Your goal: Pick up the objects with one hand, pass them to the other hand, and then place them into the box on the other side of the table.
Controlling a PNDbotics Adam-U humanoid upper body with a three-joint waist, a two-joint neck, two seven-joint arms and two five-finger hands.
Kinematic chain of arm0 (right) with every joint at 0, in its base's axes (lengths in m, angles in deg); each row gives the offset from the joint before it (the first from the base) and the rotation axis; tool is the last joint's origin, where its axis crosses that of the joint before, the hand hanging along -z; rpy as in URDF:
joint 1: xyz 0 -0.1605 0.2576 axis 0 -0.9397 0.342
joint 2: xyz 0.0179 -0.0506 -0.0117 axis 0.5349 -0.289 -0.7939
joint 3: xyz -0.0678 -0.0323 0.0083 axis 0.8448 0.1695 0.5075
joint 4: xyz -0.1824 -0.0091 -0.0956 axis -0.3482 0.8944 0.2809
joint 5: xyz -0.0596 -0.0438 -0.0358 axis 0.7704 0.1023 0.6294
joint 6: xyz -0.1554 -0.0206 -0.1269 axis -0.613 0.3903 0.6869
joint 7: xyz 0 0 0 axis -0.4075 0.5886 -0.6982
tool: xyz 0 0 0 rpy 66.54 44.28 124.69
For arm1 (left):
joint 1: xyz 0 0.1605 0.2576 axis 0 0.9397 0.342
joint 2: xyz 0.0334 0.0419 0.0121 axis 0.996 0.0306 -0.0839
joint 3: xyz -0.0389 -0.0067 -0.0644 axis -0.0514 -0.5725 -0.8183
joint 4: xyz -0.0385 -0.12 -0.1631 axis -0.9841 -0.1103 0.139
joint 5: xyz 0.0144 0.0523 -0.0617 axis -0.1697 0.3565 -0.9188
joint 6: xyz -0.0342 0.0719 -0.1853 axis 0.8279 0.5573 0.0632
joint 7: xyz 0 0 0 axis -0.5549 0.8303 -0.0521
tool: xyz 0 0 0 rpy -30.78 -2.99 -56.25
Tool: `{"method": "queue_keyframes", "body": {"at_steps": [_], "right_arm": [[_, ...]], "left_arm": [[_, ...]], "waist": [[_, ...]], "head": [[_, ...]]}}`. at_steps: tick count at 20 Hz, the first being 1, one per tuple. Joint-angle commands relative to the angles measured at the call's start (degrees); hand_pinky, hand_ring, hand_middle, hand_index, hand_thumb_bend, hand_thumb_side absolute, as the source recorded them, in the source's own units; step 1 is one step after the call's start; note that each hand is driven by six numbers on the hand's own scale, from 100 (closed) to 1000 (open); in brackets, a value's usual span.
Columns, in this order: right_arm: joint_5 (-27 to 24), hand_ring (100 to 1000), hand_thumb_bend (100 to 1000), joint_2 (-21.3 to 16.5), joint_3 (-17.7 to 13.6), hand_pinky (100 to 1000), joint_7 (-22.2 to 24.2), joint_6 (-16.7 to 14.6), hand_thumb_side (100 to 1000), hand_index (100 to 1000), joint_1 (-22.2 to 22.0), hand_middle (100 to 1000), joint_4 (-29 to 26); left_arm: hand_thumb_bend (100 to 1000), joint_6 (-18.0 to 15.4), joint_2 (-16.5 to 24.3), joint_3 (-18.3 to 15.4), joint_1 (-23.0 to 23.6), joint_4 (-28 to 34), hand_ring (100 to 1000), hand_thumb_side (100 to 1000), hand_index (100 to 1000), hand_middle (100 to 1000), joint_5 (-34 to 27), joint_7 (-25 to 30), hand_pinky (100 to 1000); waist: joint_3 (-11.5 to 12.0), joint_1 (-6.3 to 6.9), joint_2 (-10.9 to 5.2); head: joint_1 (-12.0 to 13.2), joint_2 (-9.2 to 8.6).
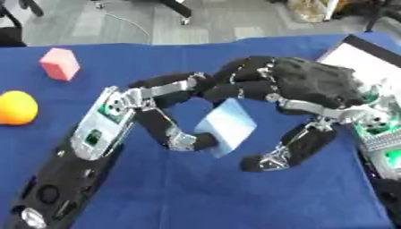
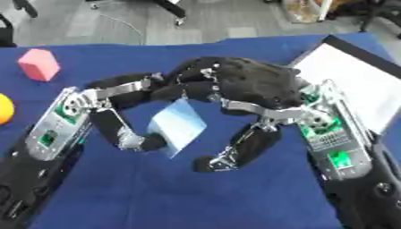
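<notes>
The right hand covers the light blue block's upper edge, the picture's left edge cuts off the orange ball, and the right edge crops the white box.

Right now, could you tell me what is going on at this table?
Both hands meet over the blue table at a light blue block. The left hand pinches it, while the right hand arches over it, fingers stretched out. A pink block and an orange ball wait at the left; the box lies on the right.
</notes>
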Motion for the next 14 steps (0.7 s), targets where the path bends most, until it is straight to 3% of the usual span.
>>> {"method": "queue_keyframes", "body": {"at_steps": [1,14], "right_arm": [[-0.03,887,498,-0.04,-0.2,919,2.67,-0.43,269,936,0.29,742,-0.33],[1.93,886,479,-0.24,-0.8,929,6.34,0.02,213,933,0.55,747,-0.33]], "left_arm": [[238,-0.86,-0.06,0.15,-2.1,1.25,536,381,569,518,-0.13,0.27,787],[247,-1.31,-0.16,0.61,-2.48,0.52,536,377,569,518,0.95,-0.05,787]], "waist": [[-0.02,-0.7,-0.63],[-0.06,-0.79,-0.68]], "head": [[-0.08,-0.15],[-0.33,-0.15]]}}
